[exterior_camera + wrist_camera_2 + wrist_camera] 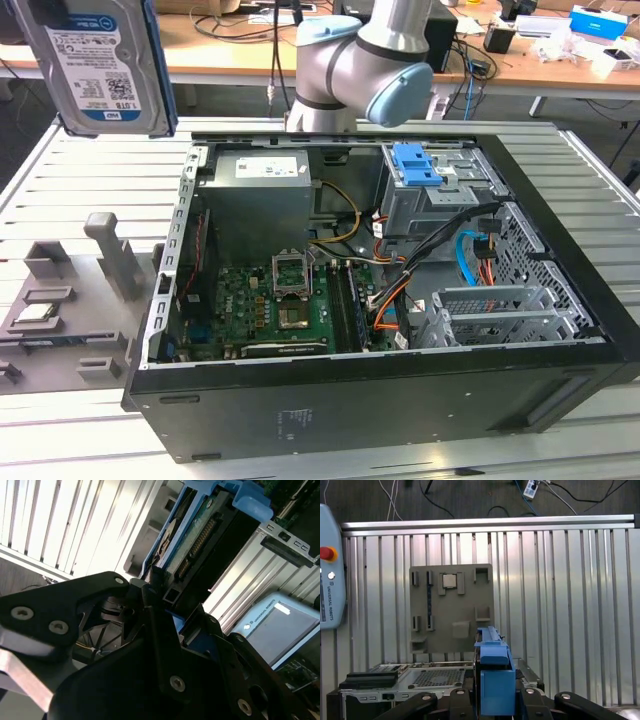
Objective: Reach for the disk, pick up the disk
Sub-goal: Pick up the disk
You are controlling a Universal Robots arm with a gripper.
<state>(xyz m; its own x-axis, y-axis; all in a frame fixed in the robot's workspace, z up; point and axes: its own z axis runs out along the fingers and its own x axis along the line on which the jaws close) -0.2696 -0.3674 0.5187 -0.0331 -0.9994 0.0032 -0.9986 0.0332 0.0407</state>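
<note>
The disk [100,65] is seen in the upper left of the exterior view, held in the air with its labelled face turned to the camera and its top cut off by the frame edge. A white and blue label covers most of that face, and a blue bracket runs along its lower edge. Behind its lower part lie the slats of the table [90,200].

In both wrist views the jaws of the gripper [494,702] [172,605] are closed on the disk [495,670] [200,535]. In the first wrist view the blue bracket is clamped between the black fingers [456,699]. In the second wrist view the disk is seen edge-on, with its connector row exposed and a black finger [157,630] pressed against its end.

The arm [350,60] is seen at the top centre of the exterior view, behind the open case [400,400], which fills the centre and right. Inside the case a motherboard [270,310] lies at lower left, and a blue latch [417,165] sits on the drive cage at upper right.

A grey fixture plate [60,330] [470,582] rests on the table at the exterior view's left, beside the case. A chip [35,312] [449,581] is seated in one of its recesses. A light blue pendant [330,570] [280,630] lies on the table [570,605], apart from the plate.
</note>
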